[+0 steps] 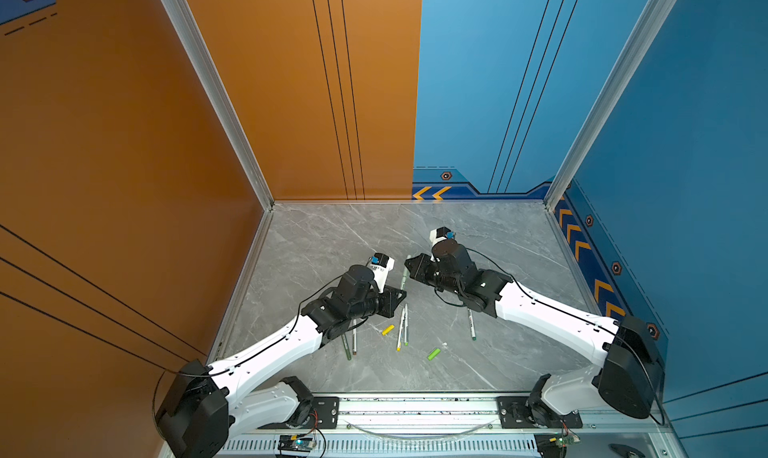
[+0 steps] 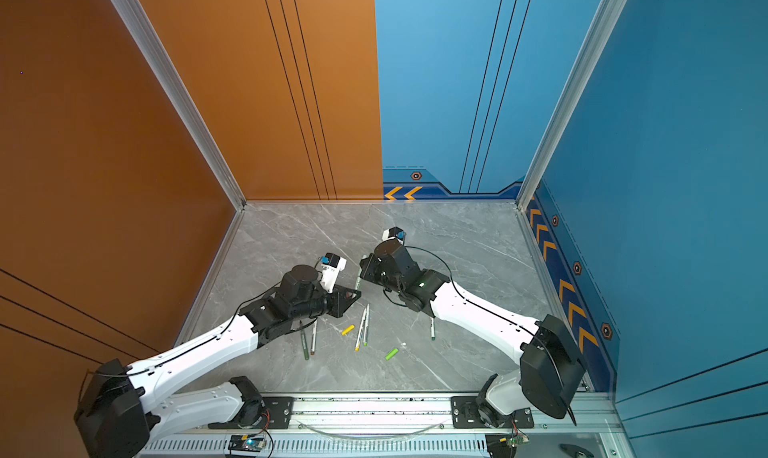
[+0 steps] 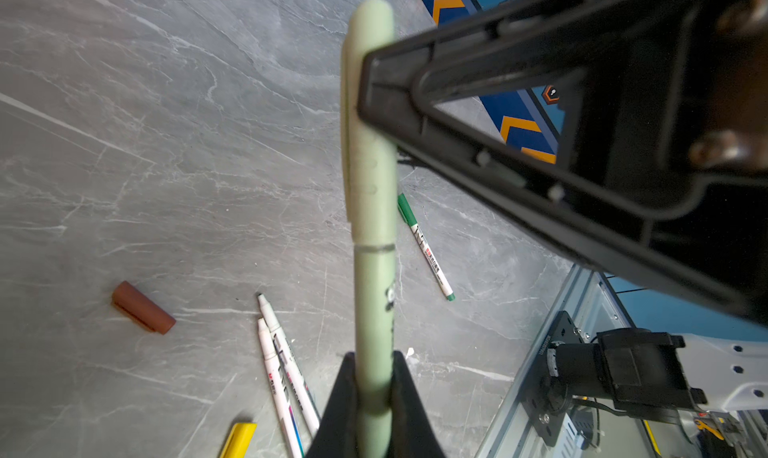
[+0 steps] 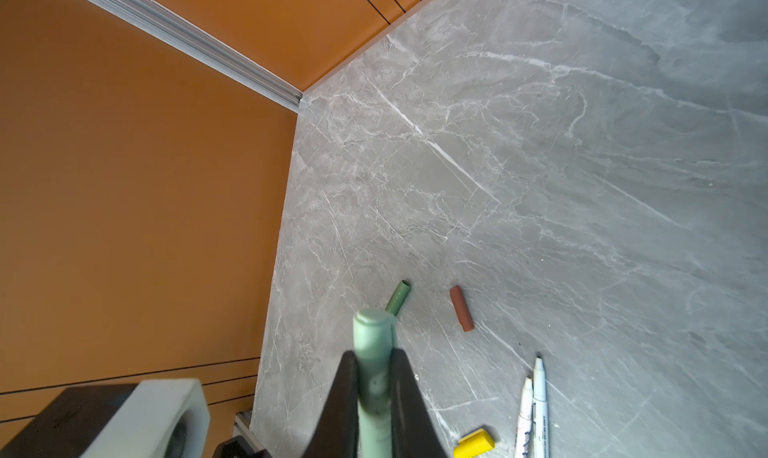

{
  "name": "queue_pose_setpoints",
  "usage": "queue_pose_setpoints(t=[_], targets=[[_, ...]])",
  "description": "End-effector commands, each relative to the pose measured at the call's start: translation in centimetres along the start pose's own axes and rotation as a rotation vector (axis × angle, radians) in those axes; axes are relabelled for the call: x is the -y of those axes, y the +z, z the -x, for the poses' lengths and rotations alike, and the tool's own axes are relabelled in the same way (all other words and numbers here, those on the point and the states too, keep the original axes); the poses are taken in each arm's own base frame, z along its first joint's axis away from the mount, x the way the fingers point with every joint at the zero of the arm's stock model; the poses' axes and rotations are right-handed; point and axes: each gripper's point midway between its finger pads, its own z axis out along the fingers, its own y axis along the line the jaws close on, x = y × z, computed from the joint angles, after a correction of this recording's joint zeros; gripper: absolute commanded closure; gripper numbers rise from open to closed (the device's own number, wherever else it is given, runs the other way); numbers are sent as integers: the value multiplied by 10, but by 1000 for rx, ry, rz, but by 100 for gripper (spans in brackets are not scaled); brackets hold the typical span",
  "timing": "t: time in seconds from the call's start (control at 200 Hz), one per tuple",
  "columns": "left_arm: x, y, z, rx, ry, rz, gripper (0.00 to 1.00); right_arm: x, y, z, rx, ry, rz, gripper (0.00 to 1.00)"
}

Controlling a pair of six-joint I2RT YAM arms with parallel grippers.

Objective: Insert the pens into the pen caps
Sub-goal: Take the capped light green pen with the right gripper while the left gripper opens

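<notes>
Mid-frame in a top view, the pale sage pen [image 1: 404, 275] is clamped by the left gripper [image 3: 374, 368], its pale green cap [image 3: 368, 144] pinched by the right gripper [image 4: 375, 364]. The cap could be left half-seated by an off-axis push.

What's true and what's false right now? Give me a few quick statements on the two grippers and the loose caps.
1. The left gripper and the right gripper are both shut on the pale green pen. True.
2. The right gripper holds the brown cap. False: the brown cap lies loose on the table, and no gripper touches it.
3. The yellow cap lies on the table close to two white pens. True.
4. The lime cap is already pushed onto a pen. False: it lies alone on the table with no pen in it.
</notes>
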Motion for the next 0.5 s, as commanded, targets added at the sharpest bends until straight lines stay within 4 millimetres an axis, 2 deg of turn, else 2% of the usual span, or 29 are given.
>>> queue_pose_setpoints(t=[0.0, 0.16, 0.295, 0.39, 0.45, 0.46, 0.496], targets=[[69, -34, 118, 410, 223, -156, 100, 25, 10, -86, -290, -23, -70, 97], [80, -45, 152, 506, 289, -142, 100, 27, 13, -108, -344, -33, -78, 98], [78, -51, 182, 575, 297, -127, 100, 31, 15, -125, -384, -32, -89, 98], [79, -54, 197, 603, 297, -136, 100, 33, 17, -130, -393, -26, -90, 98], [78, -50, 197, 595, 296, -137, 100, 32, 18, -131, -392, -25, -89, 98], [83, -56, 204, 616, 300, -145, 100, 32, 18, -130, -392, -24, -90, 98], [85, -58, 208, 627, 303, -149, 100, 31, 19, -130, -390, -24, -88, 98]])
